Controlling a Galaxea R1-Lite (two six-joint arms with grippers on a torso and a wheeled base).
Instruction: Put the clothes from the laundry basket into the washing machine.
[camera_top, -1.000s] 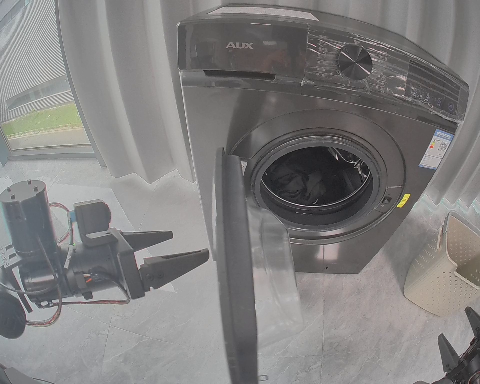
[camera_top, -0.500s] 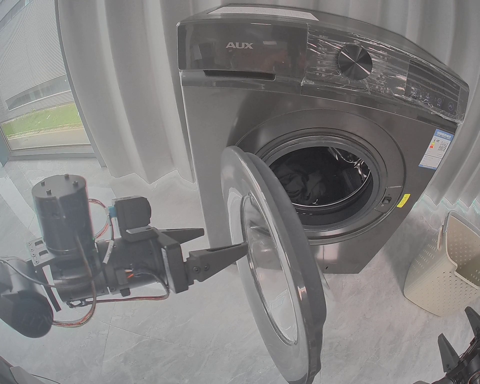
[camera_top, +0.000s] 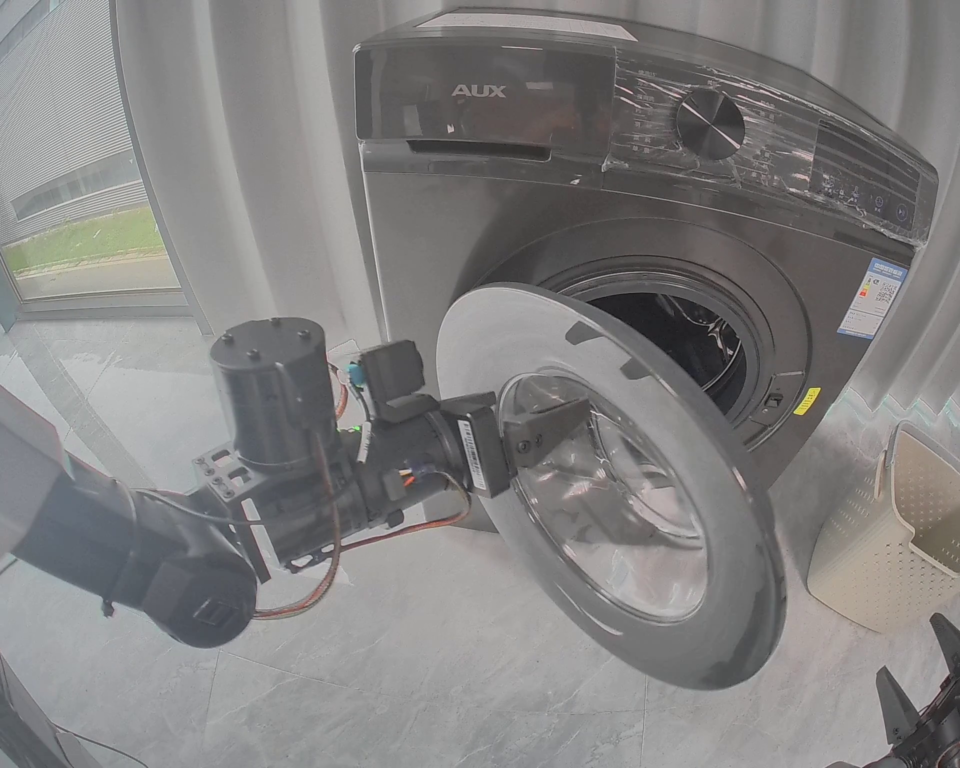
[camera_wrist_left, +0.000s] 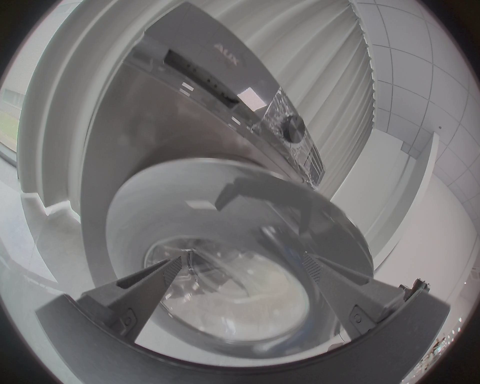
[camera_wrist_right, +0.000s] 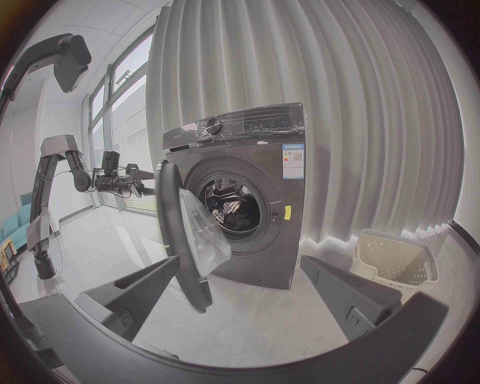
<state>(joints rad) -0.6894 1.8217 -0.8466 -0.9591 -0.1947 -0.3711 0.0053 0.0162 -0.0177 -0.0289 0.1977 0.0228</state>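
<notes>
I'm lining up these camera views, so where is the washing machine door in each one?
Head view: door at centre, partly shut.
Left wrist view: door close up, glass window facing camera.
Right wrist view: door edge-on, before the washing machine.
Shared landmark: control knob.

The right pincer (camera_wrist_right: 240, 260) sits in the foreground with its two dark fingers (camera_wrist_right: 135, 290) spread wide apart and nothing between them. Beyond it the grey washing machine (camera_wrist_right: 250, 150) stands on the pale tiled floor (camera_wrist_right: 280, 325) before a long white curtain (camera_wrist_right: 360, 110). Its round door (camera_wrist_right: 172, 235) hangs partly open, seen almost edge-on, the clear bulge (camera_wrist_right: 202, 237) facing the drum. Dark clothes (camera_wrist_right: 235, 218) lie inside the drum. The left pincer (camera_wrist_right: 145, 175) is up against the door's outer side near the upper rim. A cream laundry basket (camera_wrist_right: 395, 260) stands on the floor beside the machine, close to the curtain. Tall windows (camera_wrist_right: 122, 125) lie behind the left arm
</notes>
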